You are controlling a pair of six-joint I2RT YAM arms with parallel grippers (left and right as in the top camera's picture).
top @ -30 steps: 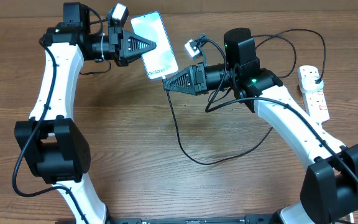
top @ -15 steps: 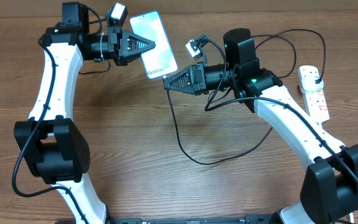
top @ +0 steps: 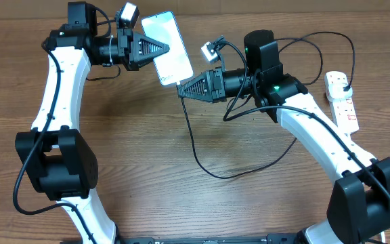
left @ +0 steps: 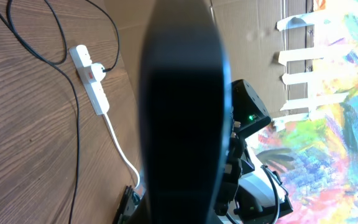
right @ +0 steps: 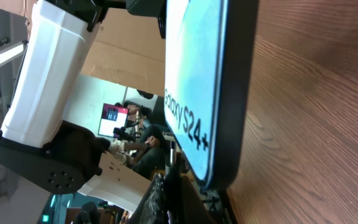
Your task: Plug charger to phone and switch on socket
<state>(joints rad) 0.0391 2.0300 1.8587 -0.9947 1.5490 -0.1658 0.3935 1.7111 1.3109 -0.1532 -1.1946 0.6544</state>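
Note:
My left gripper (top: 166, 49) is shut on the phone (top: 168, 49) and holds it lifted, with its lit screen facing up. In the left wrist view the phone's dark back (left: 179, 106) fills the middle and hides my jaws. My right gripper (top: 181, 89) is shut on the connector end of the charger (top: 193, 146), right at the phone's bottom edge. In the right wrist view the connector tip (right: 170, 151) stands beside the screen (right: 191, 74) near the "Galaxy S24+" text; whether it sits in the port is hidden. The socket (top: 341, 102) lies at the far right with the white plug (top: 344, 85) in it.
The black cable (top: 249, 169) (top: 330, 35) loops across the table between my arms and arcs behind the right arm. The strip (left: 89, 79) trails a thick white cord (left: 122, 152) towards the table edge. A cardboard wall stands behind the table.
My right gripper has stayed at the phone's bottom edge. The left arm and phone have barely moved.

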